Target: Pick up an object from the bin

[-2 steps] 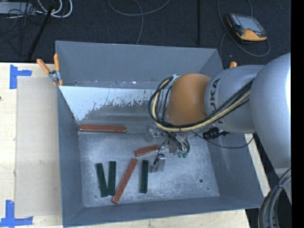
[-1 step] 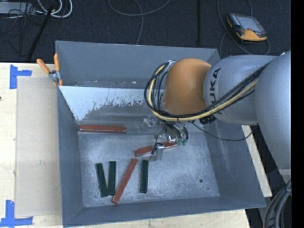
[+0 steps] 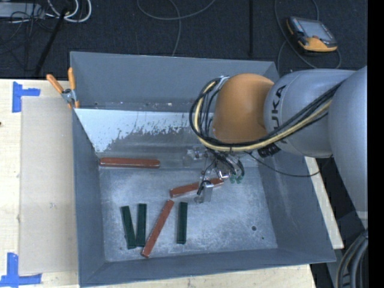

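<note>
My gripper hangs below the orange wrist cover, low over the middle of the bin floor. It sits right at a short reddish-brown stick that lies nearly level, its right end hidden under the gripper. Just in front, a longer brown stick lies slanted toward the front left. A dark green bar lies upright beside that stick, below the gripper.
Two more dark green bars lie side by side at the front left. Another brown stick rests along the foot of the back wall at the left. The arm and its cables cover the bin's back right.
</note>
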`<action>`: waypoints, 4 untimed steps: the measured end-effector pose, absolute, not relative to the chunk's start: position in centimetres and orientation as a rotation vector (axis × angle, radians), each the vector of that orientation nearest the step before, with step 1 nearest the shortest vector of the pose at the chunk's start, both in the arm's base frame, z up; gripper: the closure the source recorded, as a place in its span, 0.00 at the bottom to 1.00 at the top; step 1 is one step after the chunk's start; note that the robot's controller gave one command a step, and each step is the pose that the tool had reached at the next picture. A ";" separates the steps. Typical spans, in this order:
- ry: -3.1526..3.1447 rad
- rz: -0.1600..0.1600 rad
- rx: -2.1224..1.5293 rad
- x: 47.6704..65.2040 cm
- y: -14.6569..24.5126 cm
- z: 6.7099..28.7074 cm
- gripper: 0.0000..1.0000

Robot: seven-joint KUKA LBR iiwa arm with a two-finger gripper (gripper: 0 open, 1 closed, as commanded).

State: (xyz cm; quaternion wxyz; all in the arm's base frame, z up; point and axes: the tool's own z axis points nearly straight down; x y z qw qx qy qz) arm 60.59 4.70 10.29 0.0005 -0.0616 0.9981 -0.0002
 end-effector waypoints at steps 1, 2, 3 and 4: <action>3.144 0.000 0.002 61.0 3.8 6.9 0.00; 3.142 0.001 0.004 61.1 3.8 6.8 0.00; 3.141 0.001 0.005 61.1 3.8 6.9 1.00; 3.139 0.002 0.007 61.2 3.8 8.4 1.00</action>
